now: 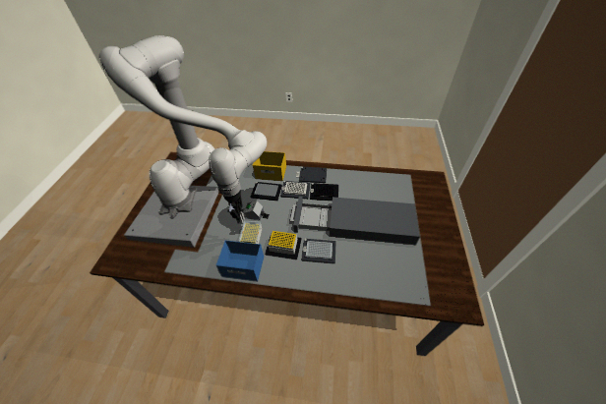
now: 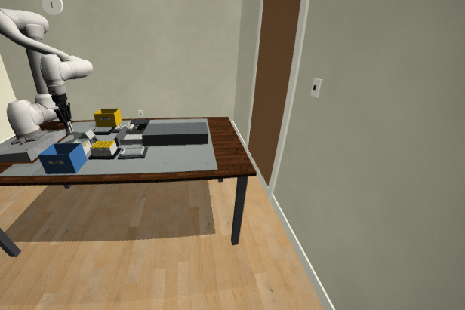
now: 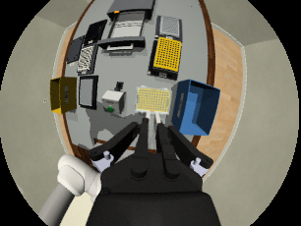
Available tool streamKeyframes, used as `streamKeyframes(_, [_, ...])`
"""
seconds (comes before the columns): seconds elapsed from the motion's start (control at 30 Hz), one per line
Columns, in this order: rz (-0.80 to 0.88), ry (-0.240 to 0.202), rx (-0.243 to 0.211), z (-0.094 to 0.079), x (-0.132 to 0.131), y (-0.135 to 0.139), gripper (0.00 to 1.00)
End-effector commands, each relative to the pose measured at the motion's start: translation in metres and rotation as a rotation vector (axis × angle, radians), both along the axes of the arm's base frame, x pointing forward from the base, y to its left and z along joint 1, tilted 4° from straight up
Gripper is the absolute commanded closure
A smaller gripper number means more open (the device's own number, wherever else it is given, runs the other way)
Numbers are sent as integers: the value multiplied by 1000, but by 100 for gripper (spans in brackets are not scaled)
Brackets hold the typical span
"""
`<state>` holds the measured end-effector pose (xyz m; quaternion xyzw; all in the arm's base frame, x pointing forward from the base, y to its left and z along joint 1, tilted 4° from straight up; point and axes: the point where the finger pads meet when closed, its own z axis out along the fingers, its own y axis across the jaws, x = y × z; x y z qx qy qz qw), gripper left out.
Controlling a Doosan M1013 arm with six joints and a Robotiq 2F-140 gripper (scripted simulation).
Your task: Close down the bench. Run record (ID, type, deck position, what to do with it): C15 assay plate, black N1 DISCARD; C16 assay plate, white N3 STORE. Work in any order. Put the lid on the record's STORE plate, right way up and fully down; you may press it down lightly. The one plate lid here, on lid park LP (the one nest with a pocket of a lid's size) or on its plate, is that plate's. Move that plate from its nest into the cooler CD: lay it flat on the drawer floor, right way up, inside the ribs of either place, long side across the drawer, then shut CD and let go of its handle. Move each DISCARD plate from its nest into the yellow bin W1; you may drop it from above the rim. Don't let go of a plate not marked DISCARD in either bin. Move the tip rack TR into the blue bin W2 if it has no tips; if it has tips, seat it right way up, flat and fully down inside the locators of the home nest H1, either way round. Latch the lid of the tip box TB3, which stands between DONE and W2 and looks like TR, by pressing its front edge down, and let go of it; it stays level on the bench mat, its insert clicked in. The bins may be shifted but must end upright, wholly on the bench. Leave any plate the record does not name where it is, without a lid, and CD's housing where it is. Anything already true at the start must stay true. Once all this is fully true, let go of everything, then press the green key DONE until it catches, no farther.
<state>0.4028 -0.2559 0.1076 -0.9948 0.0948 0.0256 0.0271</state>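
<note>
My gripper point(image 1: 239, 217) point(image 2: 69, 128) point(image 3: 151, 117) is empty, its fingers almost together with a narrow gap. It hangs just above the near edge of the pale tip box TB3 point(image 1: 250, 232) point(image 3: 153, 99), whose lid lies flat. The DONE key box point(image 1: 254, 208) point(image 3: 113, 100) stands just behind TB3, and the blue bin W2 point(image 1: 241, 264) point(image 2: 62, 158) point(image 3: 197, 107) in front of it. The tip rack TR point(image 1: 282, 241) point(image 2: 103, 145) point(image 3: 166, 54), full of yellow tips, sits in a black nest. A white plate point(image 1: 295, 188) point(image 3: 86, 60) and a black plate point(image 1: 324, 191) point(image 3: 95, 27) sit in the back nests.
The yellow bin W1 point(image 1: 270, 166) point(image 2: 108, 117) point(image 3: 63, 93) stands at the back. The lid park point(image 1: 266, 190) point(image 3: 88, 89) is beside it. The cooler CD point(image 1: 374, 217) point(image 2: 175, 133) has its drawer point(image 1: 312, 216) point(image 3: 126, 28) pulled out. Another plate point(image 1: 319, 248) point(image 3: 169, 26) lies right of TR.
</note>
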Motion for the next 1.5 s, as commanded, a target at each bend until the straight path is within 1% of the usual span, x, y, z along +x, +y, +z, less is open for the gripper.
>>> streamKeyframes(0.0, [-46,3,-2,0,3,10,34])
streamKeyframes(0.33, [-46,3,-2,0,16,48,34])
streamKeyframes(0.4, [-46,3,-2,0,16,48,34])
streamKeyframes(0.9, [-46,3,-2,-1,34,105,34])
streamKeyframes(0.97, [-46,3,-2,-1,34,105,34])
streamKeyframes(1.47, [-46,3,-2,-1,53,162,34])
